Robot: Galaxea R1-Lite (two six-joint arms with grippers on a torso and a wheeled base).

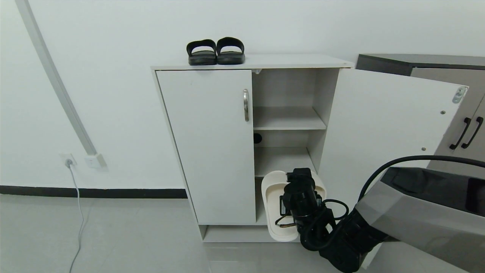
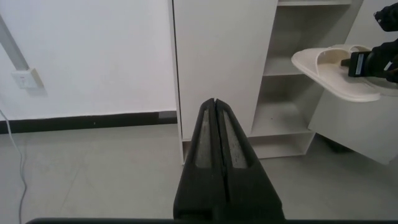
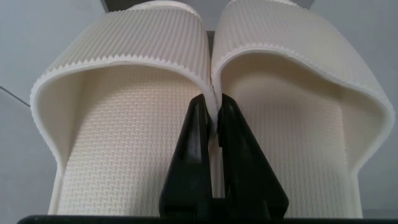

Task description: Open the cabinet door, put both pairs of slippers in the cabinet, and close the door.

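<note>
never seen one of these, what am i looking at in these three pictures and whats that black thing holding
This is a wheeled robot with two arms. The wide picture comes from its head camera; the other two look along each wrist. The right gripper is shut on a pair of cream ribbed rubber slippers, pinching their inner edges in front of the white cabinet, whose right door stands open. A pair of black slide slippers sits on the cabinet's top. The left gripper is shut and empty, over the grey floor.
</note>
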